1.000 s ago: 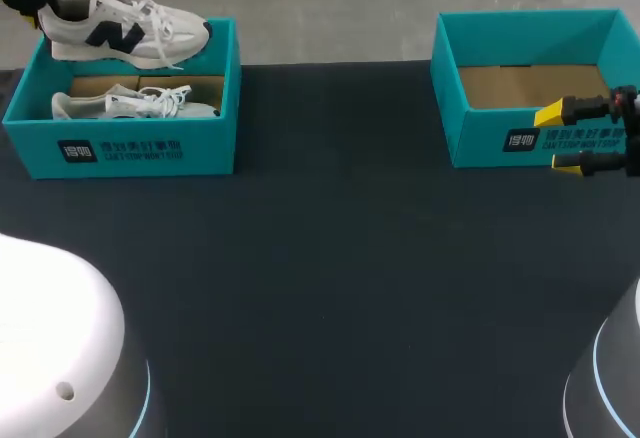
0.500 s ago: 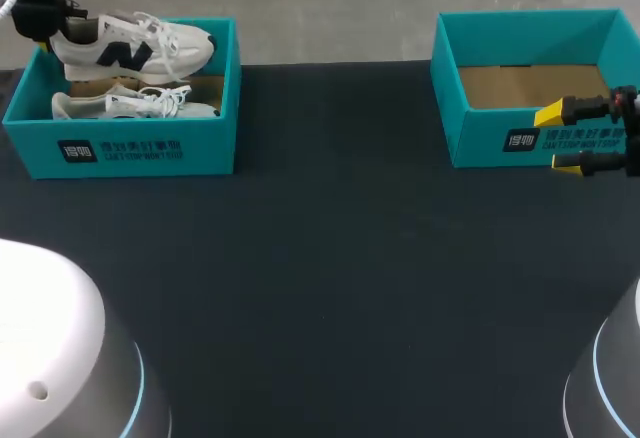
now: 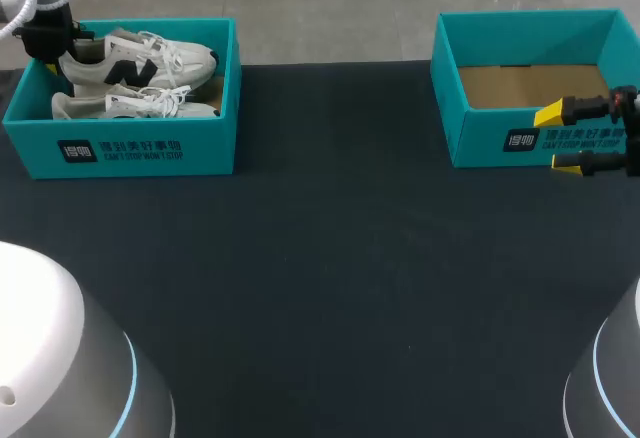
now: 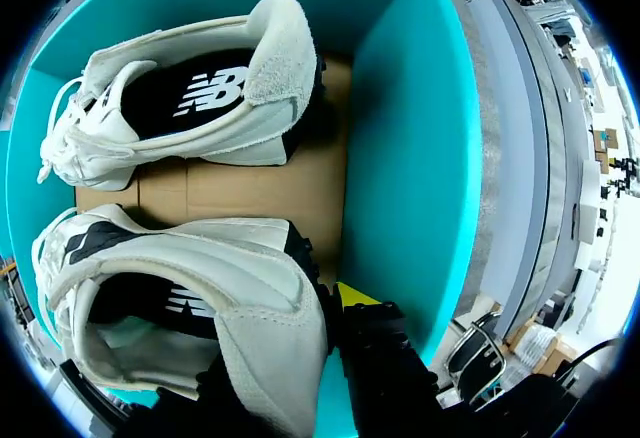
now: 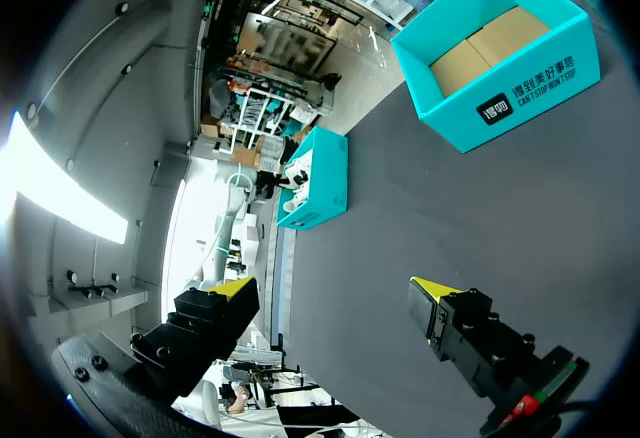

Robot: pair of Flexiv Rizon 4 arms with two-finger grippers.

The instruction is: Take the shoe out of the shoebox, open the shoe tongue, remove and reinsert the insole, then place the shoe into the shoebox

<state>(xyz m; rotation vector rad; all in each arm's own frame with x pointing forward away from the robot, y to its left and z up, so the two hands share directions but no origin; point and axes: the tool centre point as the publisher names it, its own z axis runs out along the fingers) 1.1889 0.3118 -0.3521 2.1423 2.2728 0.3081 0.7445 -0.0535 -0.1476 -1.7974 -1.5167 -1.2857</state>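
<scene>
The teal shoebox [image 3: 140,148] stands at the table's far left with two white sneakers in it. My left gripper [image 3: 48,40] is shut on the heel of the rear sneaker [image 3: 140,60], which has a black logo and sits low inside the box, toe pointing right. The second sneaker [image 3: 135,106] lies along the front wall. In the left wrist view my gripper [image 4: 312,310] pinches the heel of the held sneaker [image 4: 190,288], one yellow tip showing outside it; the other sneaker [image 4: 190,98] lies ahead on the cardboard floor. My right gripper [image 3: 568,140] hangs open at the right.
A second teal box [image 3: 520,33] with only a cardboard floor stands at the far right, just behind my right gripper [image 5: 330,293]. The right wrist view shows that box [image 5: 500,68] and the shoebox [image 5: 315,183] across the dark table [image 3: 330,258].
My left gripper has lowered the held sneaker from above the box rim down into the shoebox. The right arm has not moved.
</scene>
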